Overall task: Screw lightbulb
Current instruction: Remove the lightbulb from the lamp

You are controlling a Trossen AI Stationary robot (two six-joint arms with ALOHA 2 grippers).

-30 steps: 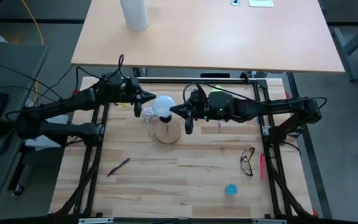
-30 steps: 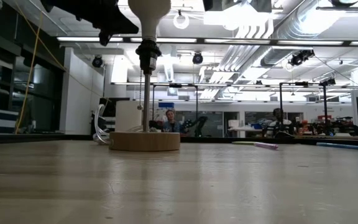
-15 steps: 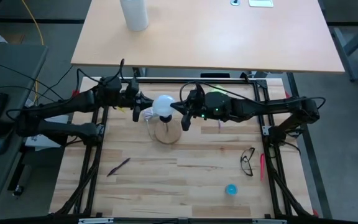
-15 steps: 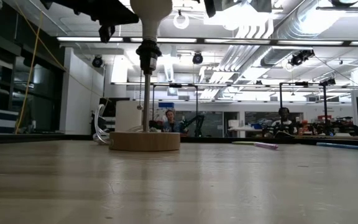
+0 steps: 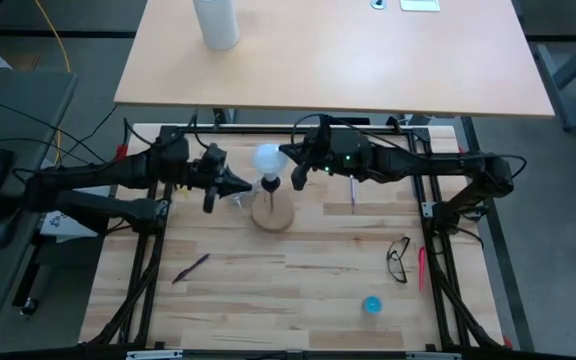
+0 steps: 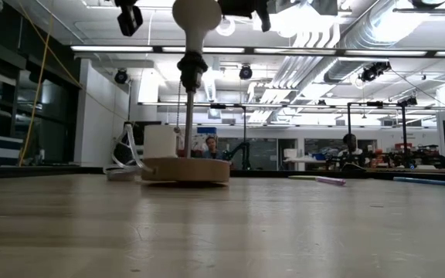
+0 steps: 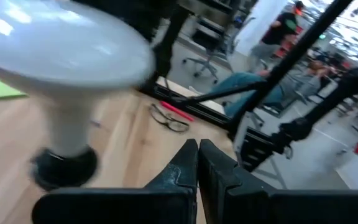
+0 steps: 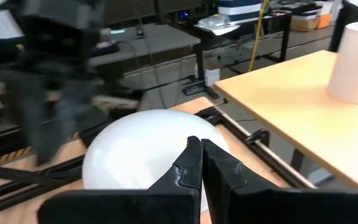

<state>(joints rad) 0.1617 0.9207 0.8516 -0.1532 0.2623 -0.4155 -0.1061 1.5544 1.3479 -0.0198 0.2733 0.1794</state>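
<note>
We see the frosted round lightbulb [image 5: 267, 159] on its wooden disc [image 5: 273, 212] near the tabletop's far edge, seemingly tilted; left gripper [image 5: 245, 188] and right gripper [image 5: 286, 154] flank it, fingers closed, empty.

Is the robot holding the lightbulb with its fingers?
No, both arms' fingers are pressed shut on nothing, and the lightbulb sits on top of the black post of the wooden stand.

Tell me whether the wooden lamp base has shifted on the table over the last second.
Yes. In the high view the wooden lamp base has slid slightly toward the right arm's side, measured against the glasses; the lightbulb above it now leans toward the far frame rail.
</note>
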